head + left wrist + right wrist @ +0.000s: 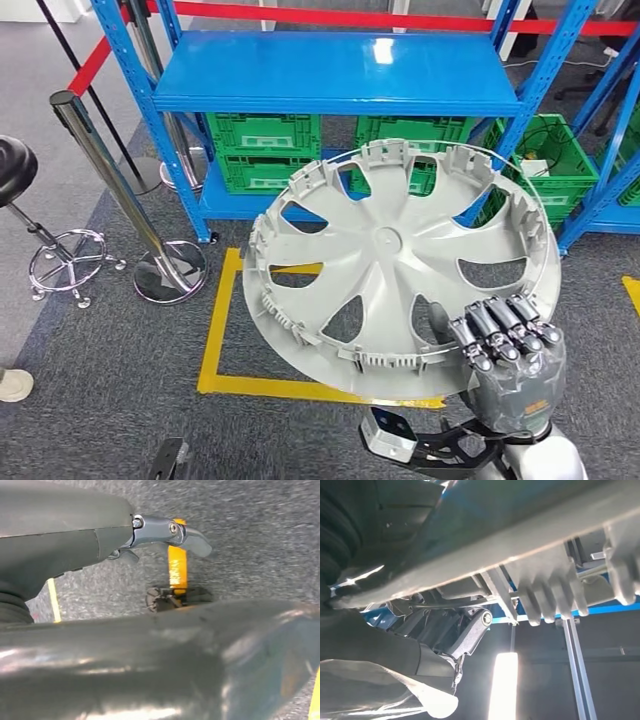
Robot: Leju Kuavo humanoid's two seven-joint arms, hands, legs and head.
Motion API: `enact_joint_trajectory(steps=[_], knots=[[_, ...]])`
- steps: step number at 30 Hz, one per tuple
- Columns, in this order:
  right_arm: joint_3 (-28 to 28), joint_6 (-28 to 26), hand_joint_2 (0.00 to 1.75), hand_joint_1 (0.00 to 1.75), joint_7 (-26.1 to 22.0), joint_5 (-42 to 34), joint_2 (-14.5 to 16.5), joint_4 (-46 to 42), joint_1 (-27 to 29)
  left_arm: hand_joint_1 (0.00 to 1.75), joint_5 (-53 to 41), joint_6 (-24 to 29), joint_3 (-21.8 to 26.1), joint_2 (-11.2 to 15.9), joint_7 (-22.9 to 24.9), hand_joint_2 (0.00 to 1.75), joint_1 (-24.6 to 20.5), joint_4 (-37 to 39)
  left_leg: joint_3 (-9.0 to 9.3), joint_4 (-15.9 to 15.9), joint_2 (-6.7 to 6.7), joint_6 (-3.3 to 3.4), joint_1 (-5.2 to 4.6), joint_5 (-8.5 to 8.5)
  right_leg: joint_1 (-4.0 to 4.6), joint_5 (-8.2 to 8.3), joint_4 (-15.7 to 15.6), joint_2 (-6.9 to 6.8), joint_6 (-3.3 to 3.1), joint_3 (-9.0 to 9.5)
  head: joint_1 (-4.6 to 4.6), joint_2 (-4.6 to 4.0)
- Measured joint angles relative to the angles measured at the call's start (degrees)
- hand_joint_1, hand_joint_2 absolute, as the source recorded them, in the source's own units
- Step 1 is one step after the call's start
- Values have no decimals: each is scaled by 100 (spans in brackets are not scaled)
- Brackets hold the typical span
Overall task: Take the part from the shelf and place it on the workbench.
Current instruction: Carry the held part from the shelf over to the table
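Observation:
The part is a large grey wheel cover (385, 250), held up in front of me with its ribbed back side facing up, tilted slightly. My right hand (506, 350) grips its near right rim, dark fingers curled over the top edge. From the right wrist, the cover's rim and clips (546, 590) run across above the thumb (471, 630). My left hand (113, 535) hangs over grey carpet, thumb (181, 532) stretched out, holding nothing.
A blue shelf (332, 70) stands ahead with green crates (264, 150) on its lower level. Yellow floor tape (219, 320) marks a box in front of it. A chrome barrier post (151, 240) and a black stool (30, 200) stand at the left.

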Motion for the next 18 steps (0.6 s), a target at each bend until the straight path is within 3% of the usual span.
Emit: enact_joint_trajectory(steps=[1,2,4,5,7,9,10,11,12,14,15,16,17,18], knots=[[1,0,175,175,-1,0,1,21,-4,0,0,-9,0,3,4,0,0,0,-97,6,1,-4,-9,74,0,41,150,0,7,51,1,0],[1,0,175,175,-1,0,5,45,-10,0,0,-20,0,8,8,0,0,0,-196,16,1,-15,-13,146,0,191,109,-1,9,189,2,-1],[1,0,175,175,-1,0,26,92,-37,0,0,-40,0,22,11,0,-5,0,-383,57,0,-52,-15,283,0,473,-486,-7,-5,717,2,-1],[3,-1,175,175,-2,0,43,111,-57,0,0,-46,0,31,11,0,-8,0,-459,88,-3,-80,-22,340,5,461,-940,-10,-21,1052,4,0],[7,-1,175,175,-13,0,78,141,-91,0,0,-50,0,51,16,0,-11,1,-537,116,-5,-147,-27,468,31,323,-1516,-5,-65,1409,11,1],[4,1,175,175,-40,0,107,173,-111,0,-5,-52,-1,76,27,0,-11,6,-565,88,-7,-225,-11,591,50,355,-1580,1,-141,1352,30,1],[1,2,175,175,-58,1,121,188,-121,0,-13,-53,-1,90,33,0,-10,10,-588,104,-11,-265,4,544,48,414,-1576,-7,-191,1295,40,1],[-4,3,175,175,-78,1,140,205,-124,0,-26,-52,-2,100,46,0,-6,15,-621,205,-15,-304,14,359,41,492,-1576,-18,-245,1221,31,1],[-8,4,175,175,-92,2,159,221,-127,0,-37,-52,-2,110,59,0,-3,20,-667,421,-18,-339,26,58,31,579,-1579,-28,-285,1133,17,1],[-16,6,175,175,-107,2,184,253,-125,0,-56,-51,-4,112,76,0,-7,22,-761,1132,-19,-399,41,-613,37,757,-1569,-34,-324,961,-7,1],[-21,7,175,175,-111,2,187,267,-125,0,-58,-51,-5,113,76,0,-15,22,-776,1494,-19,-421,48,-770,39,848,-1556,-34,-323,857,-8,1],[-25,7,175,175,-115,1,189,280,-125,0,-60,-51,-6,115,76,0,-23,22,-737,1738,-19,-435,55,-770,41,936,-1535,-35,-319,743,-8,1],[-29,6,175,175,-119,1,189,291,-125,0,-61,-51,-7,117,76,0,-30,22,-626,1818,-19,-441,62,-655,41,1017,-1508,-35,-309,607,-9,1],[-33,5,175,175,-123,0,190,300,-124,0,-61,-51,-7,121,76,0,-37,22,-415,1680,-20,-438,69,-491,40,1091,-1475,-34,-294,475,-9,1]])
